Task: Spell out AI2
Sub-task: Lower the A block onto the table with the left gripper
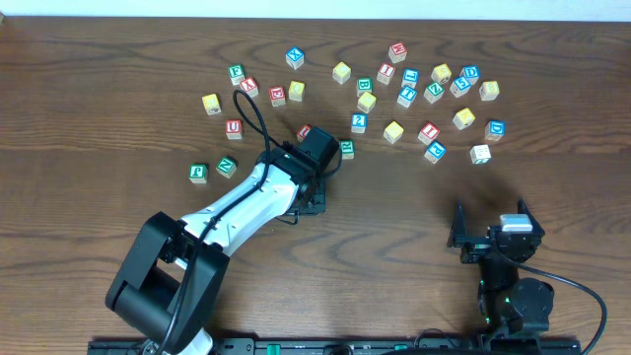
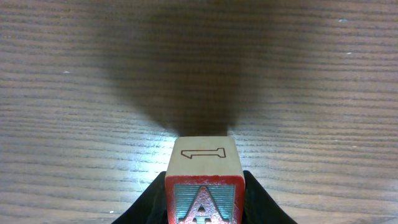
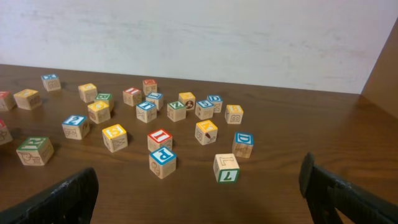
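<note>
While the left gripper [image 2: 203,210] has its jaws clamped on the red A cube [image 2: 203,165] at the near edge of the scattered cubes [image 1: 367,102], the right gripper [image 3: 199,198] sits well apart, jaws spread wide.

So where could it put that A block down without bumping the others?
Widest bare table lies between the left arm and right arm, nearer than the blocks. The far strip, among those blocks, is crowded.

Open table [image 1: 414,207] lies ahead of the right pincer [image 1: 490,225]; scattered cubes [image 1: 393,131] crowd beyond.
</note>
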Motion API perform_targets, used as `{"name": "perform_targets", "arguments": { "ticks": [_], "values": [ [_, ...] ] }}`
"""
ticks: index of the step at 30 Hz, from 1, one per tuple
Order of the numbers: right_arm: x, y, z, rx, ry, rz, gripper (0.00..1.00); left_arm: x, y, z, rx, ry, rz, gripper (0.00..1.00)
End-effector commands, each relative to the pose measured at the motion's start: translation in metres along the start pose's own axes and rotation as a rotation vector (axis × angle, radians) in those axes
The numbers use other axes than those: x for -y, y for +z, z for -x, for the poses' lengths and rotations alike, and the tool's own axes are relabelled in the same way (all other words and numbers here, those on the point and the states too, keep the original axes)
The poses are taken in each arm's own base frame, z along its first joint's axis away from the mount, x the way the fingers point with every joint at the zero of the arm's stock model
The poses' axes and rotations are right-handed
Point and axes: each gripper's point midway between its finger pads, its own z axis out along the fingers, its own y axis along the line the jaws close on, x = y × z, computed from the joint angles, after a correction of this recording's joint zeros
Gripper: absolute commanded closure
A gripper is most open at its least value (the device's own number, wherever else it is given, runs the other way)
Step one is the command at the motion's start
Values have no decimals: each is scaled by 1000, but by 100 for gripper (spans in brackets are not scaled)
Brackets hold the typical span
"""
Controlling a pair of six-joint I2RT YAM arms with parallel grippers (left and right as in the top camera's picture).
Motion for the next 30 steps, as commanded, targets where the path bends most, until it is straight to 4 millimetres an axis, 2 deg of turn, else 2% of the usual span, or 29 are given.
{"name": "perform_targets", "arguments": {
  "ticks": [1,27,28,30],
  "values": [
    [2,0,0,0,10,-8,1,-7,8,-6,-18,8,29,83],
    [2,0,0,0,10,-8,1,-10,17,-11,-13,8,28,83],
    [2,0,0,0,10,-8,1,-10,17,-11,-13,8,28,77],
    [2,0,-1,-1,10,-8,1,-10,17,-11,-13,8,28,76]
  ]
}}
